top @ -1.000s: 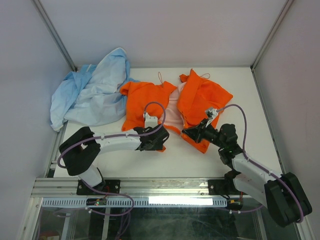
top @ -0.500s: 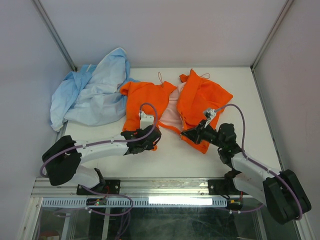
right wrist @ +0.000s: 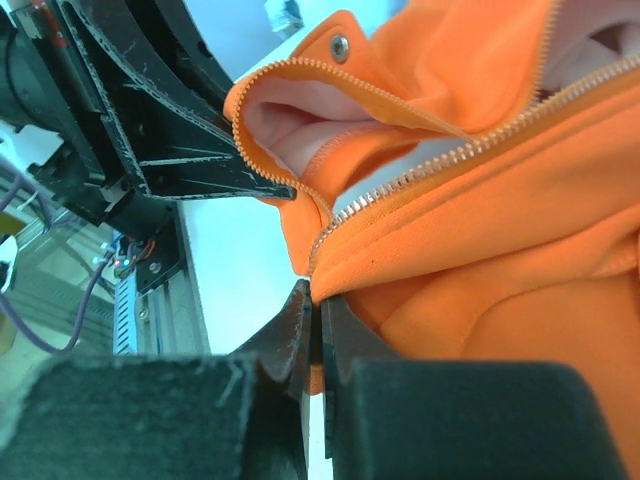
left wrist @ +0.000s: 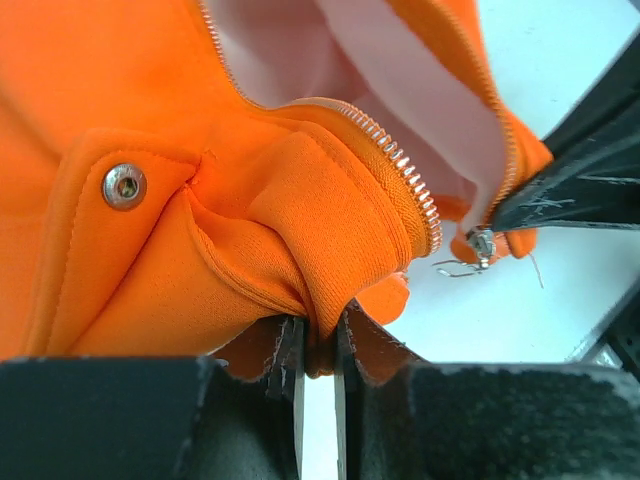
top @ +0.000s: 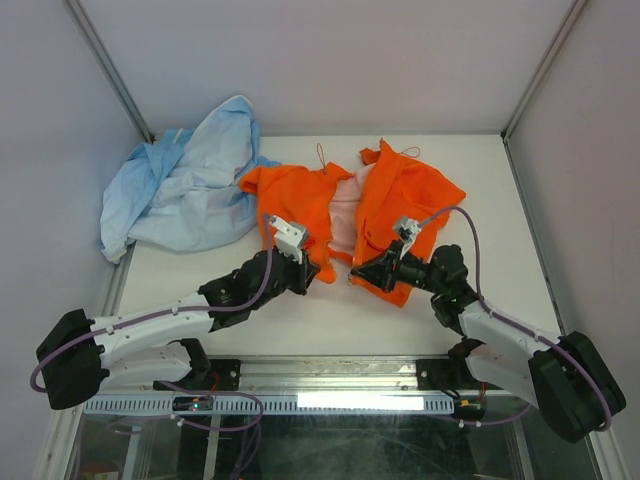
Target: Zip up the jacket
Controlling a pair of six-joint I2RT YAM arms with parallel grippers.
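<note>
Left arm (top: pixel 150 330) and right arm (top: pixel 505 338): white links, black joints, looping purple cables (top: pixel 470 235), black shoulders at seven and five o'clock; left gripper (left wrist: pixel 318 345) matte black

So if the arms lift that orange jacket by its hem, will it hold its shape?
Probably not: the jacket lies rumpled and its hem bunches into soft folds where the left gripper pinches it. It seems light, as the right gripper holds its edge with a thin pinch. The matte knit likely grips well.

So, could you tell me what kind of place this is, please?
Likely a robotics lab test cell: a white table enclosed by plain wall panels, with an aluminium rail along its near edge.
</note>
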